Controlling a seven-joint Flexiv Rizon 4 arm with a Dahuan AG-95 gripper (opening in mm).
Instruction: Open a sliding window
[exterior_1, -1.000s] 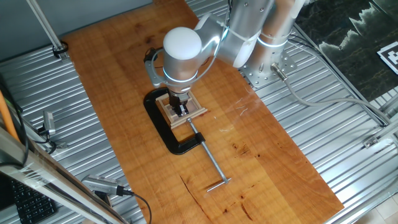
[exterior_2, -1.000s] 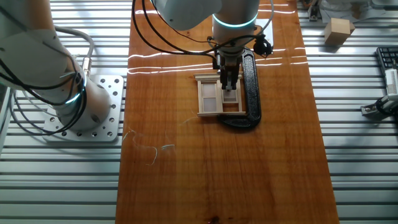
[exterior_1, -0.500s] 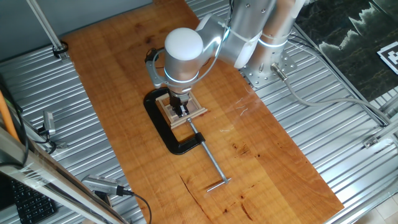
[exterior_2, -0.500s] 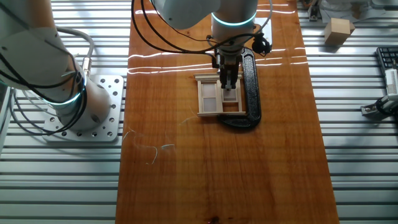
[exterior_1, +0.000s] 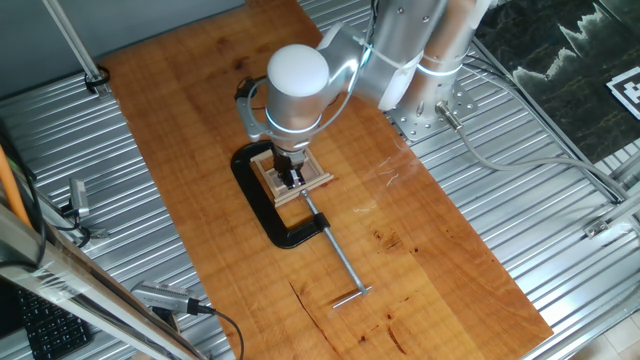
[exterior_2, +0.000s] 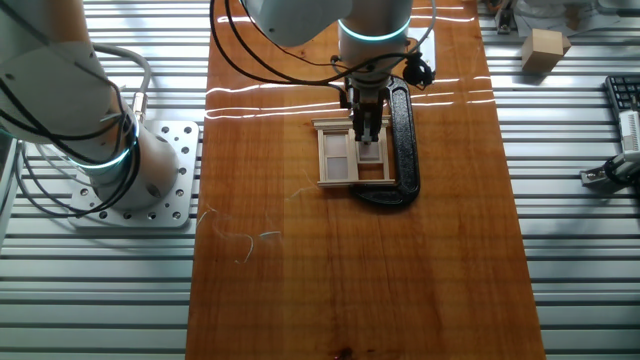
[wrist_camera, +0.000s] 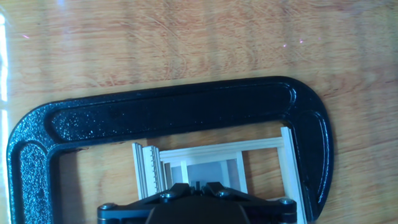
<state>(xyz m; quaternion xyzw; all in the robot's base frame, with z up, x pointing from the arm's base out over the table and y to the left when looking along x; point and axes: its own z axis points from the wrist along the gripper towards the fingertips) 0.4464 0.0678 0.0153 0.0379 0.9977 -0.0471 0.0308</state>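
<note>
Surface: wooden desk (exterior_2: 350, 270) laid over ribbed metal panels (exterior_2: 570, 250), glossy, with light reflections near its far edge.
Sliding window: the small light-wood sliding window (exterior_2: 345, 158) lies flat on the desk, near the middle of the board, inside the bow of the clamp; in the hand view its pale frame (wrist_camera: 214, 155) sits just within the clamp's curve.
Clamp: black C-clamp (exterior_1: 262, 205) wraps around the window, its long metal screw (exterior_1: 335, 255) running out across the wood to a crossbar handle.
Gripper: the gripper (exterior_2: 367, 125) points straight down over the window, at the side nearest the clamp's spine, fingertips at the frame.
Jaws: narrow, nearly together; whether they pinch any part of the window cannot be told from these views.
Arm: white and silver arm (exterior_1: 300, 85) leans over the desk from its base plate (exterior_2: 150, 190).
Elsewhere: a small wooden block (exterior_2: 545, 48) rests on the metal panels beyond the desk.
</note>
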